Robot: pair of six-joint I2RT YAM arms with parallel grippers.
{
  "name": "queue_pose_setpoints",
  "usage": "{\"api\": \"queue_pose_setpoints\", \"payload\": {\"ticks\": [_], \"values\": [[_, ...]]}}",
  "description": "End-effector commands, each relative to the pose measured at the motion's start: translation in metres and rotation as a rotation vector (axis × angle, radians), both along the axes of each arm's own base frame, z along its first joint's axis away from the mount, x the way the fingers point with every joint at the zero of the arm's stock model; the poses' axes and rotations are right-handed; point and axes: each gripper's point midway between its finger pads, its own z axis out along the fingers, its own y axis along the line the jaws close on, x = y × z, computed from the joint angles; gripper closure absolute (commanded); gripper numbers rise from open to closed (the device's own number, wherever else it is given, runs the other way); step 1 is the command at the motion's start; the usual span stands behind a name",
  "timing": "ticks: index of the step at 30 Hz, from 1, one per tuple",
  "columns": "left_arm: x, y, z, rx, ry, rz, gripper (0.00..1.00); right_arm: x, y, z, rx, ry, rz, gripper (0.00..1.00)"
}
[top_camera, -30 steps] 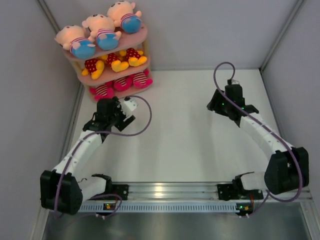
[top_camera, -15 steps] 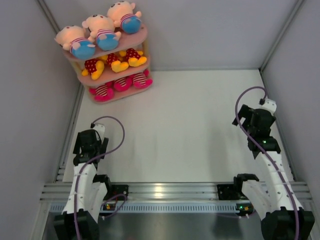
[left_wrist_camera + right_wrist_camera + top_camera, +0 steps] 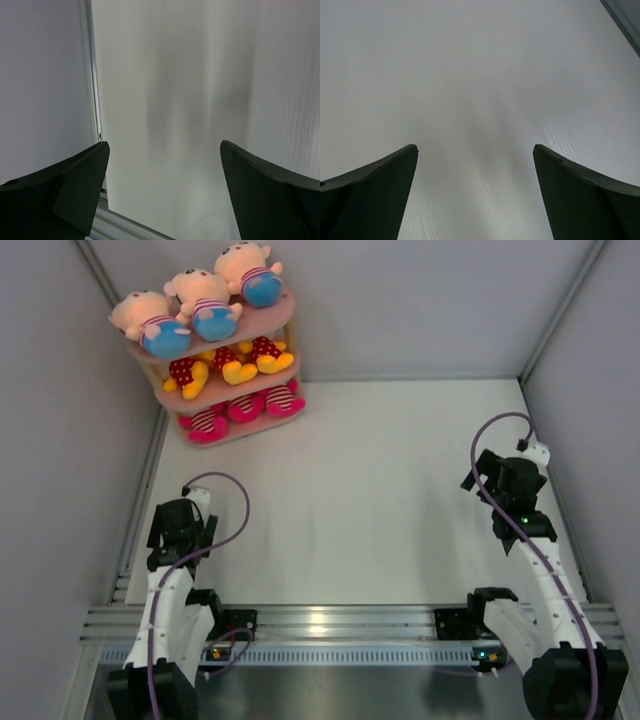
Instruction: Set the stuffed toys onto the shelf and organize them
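The pink shelf [image 3: 287,308] stands in the far left corner. Three peach-faced boy dolls [image 3: 205,302] in blue shorts lie on its top board. Yellow bears [image 3: 238,364] in red dotted outfits fill the middle tier, and pink striped dolls [image 3: 245,406] sit on the bottom tier. My left gripper [image 3: 178,525] is folded back near the left wall, open and empty [image 3: 165,147]. On the right side my right gripper [image 3: 503,478] is also drawn back, open with only bare table between its fingers [image 3: 475,147].
White walls close in the table on the left, back and right. A metal rail [image 3: 330,620] runs along the near edge by the arm bases. A thin frame strip [image 3: 92,75] runs beside the left gripper.
The left arm has pulled back from in front of the shelf to the near left. The right arm has retreated toward the right wall, and its jaws have opened wider.
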Motion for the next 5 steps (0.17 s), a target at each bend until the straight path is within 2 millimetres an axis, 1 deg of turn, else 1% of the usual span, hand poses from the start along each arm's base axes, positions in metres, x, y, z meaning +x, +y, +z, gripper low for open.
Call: {"api": "queue_pose_setpoints", "payload": {"ticks": [1, 5], "values": [[0.005, 0.0, 0.004, -0.003, -0.039, 0.01, 0.02, 0.015, 0.004, 0.035, 0.037, -0.148, 0.008, 0.01], [0.004, 0.0, 0.003, -0.004, -0.036, 0.008, 0.02, 0.015, 0.009, 0.05, 0.038, -0.23, 0.04, 0.0]]}}
